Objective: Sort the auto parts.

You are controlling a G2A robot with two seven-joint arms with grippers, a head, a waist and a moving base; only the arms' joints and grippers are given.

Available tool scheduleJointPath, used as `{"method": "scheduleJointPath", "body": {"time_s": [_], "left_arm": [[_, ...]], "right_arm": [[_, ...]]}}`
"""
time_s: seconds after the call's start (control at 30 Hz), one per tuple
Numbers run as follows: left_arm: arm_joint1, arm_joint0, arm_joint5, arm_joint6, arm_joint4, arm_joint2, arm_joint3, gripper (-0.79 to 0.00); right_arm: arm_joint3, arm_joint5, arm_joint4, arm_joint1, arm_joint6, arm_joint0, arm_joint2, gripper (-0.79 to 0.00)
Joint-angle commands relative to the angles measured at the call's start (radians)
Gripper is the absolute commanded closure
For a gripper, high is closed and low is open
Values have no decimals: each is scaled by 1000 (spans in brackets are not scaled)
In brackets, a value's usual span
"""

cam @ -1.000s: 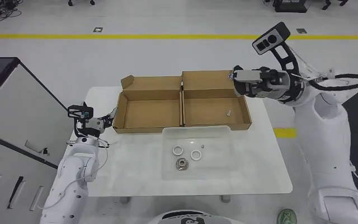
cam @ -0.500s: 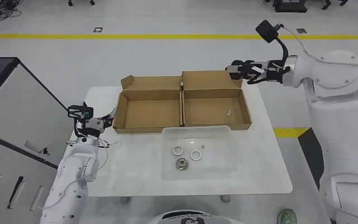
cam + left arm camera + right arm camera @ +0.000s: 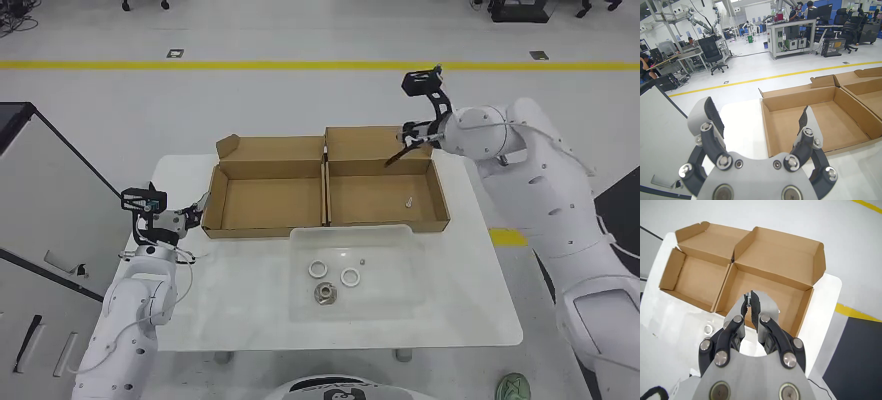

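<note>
Two open cardboard boxes sit side by side at the back of the white table (image 3: 470, 290): the left box (image 3: 265, 203) is bare inside, the right box (image 3: 385, 198) holds one small metal part (image 3: 409, 200). My right gripper (image 3: 748, 299) hangs above the right box, shut on a small silver bolt (image 3: 748, 297); it is also at the back of that box in the top view (image 3: 397, 155). In front, a clear tray (image 3: 300, 300) holds two white rings (image 3: 317, 269) (image 3: 351, 277), a metal gear-like part (image 3: 323, 292) and a tiny piece. My left gripper (image 3: 761, 115) stands open at the table's left edge, beside the left box (image 3: 810, 121).
A grey slanted panel (image 3: 40, 200) stands off the table's left side. The table's front and right strips are bare white surface. A yellow floor line (image 3: 300, 65) runs behind the table.
My right arm has swung its gripper from the right box's back right corner inward and tilted it down over the box. The left arm has kept still.
</note>
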Motion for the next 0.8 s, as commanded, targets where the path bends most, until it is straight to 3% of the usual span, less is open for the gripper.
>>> {"method": "scheduleJointPath", "body": {"time_s": [0.0,0.77], "left_arm": [[0,0,0,0,0,0,0,-785],[0,0,0,0,0,0,0,-785]], "right_arm": [[29,1,-28,-8,-15,5,-33,0],[339,6,-112,-131,-120,18,-287,0]]}}
